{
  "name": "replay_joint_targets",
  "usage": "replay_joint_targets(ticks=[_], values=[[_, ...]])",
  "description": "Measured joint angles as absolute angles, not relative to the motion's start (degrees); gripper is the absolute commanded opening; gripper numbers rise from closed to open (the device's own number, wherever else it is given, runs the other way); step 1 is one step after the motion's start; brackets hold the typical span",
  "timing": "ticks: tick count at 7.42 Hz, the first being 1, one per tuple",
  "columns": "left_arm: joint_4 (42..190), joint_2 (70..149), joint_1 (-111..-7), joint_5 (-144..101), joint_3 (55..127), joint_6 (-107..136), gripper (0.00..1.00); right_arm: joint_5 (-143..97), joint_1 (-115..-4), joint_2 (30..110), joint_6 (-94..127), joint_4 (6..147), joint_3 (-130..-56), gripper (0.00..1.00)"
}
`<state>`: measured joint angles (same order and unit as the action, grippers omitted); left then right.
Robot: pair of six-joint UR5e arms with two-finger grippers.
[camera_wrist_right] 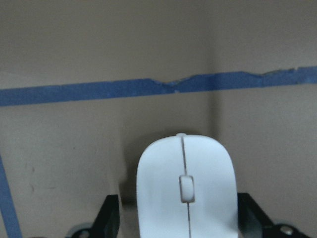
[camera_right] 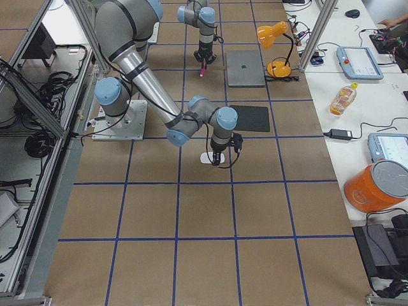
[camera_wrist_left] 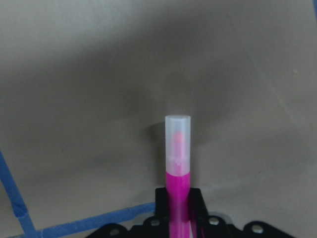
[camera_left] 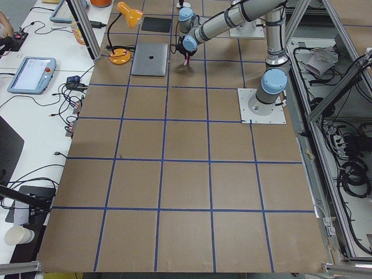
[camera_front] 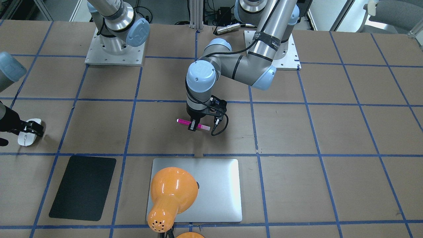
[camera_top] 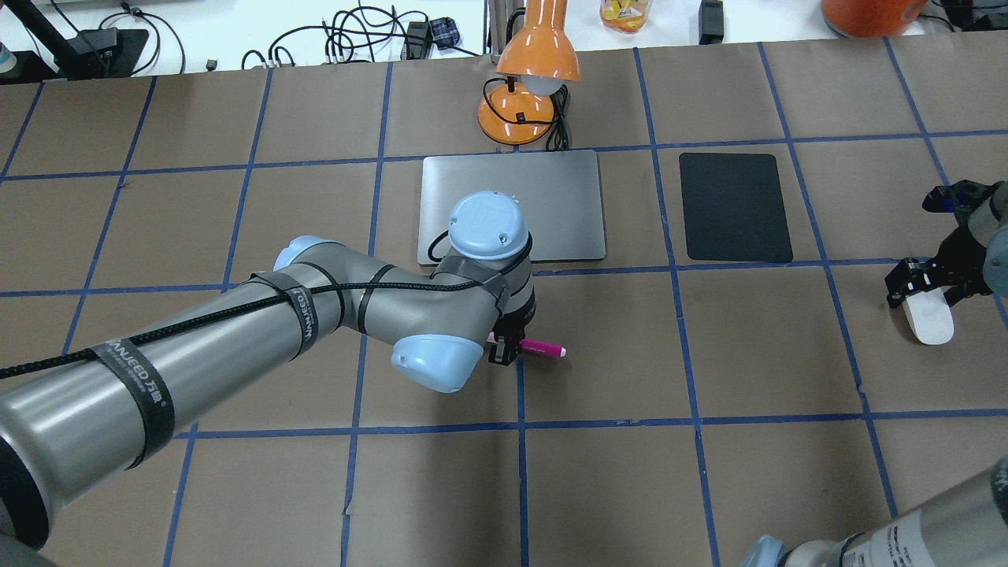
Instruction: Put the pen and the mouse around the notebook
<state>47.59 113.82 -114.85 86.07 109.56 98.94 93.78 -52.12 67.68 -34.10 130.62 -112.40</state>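
The magenta pen (camera_front: 185, 121) (camera_top: 545, 347) lies level in my left gripper (camera_front: 193, 127) (camera_top: 504, 352), which is shut on its middle, down on the brown table. In the left wrist view its pale cap (camera_wrist_left: 177, 136) points away from the fingers (camera_wrist_left: 195, 198). The pen rests a short way on the robot's side of the silver notebook (camera_front: 214, 188) (camera_top: 543, 197). The white mouse (camera_front: 25, 136) (camera_top: 929, 319) (camera_wrist_right: 184, 193) rests on the table far off on my right. My right gripper (camera_front: 33, 128) (camera_top: 929, 287) straddles it, open, with a dark gap on one side.
An orange desk lamp (camera_front: 172, 195) (camera_top: 526, 87) stands at the notebook's far edge, its shade over part of the lid. A black mat (camera_front: 82, 188) (camera_top: 736, 206) lies between notebook and mouse. Blue tape lines grid the table. My left arm (camera_top: 236, 346) spans the near left.
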Motion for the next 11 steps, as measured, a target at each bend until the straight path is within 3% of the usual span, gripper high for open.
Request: replay_joint_targets(ticks=[4, 7, 11], values=[[55.41, 108.37, -108.53, 86.07, 104.74, 78.99, 1.0, 93.8, -52.12, 67.74, -34.1, 130.45, -112.26, 0.42], [79.68, 100.39, -101.95, 86.26, 94.48, 44.67, 1.0, 93.86, -52.13, 68.16, -34.1, 130.39, -112.13, 0.42], [84.44, 90.26, -94.78, 86.29, 92.59, 3.02, 1.0, 94.39, -53.7, 70.06, -33.78, 129.23, -109.62, 0.41]])
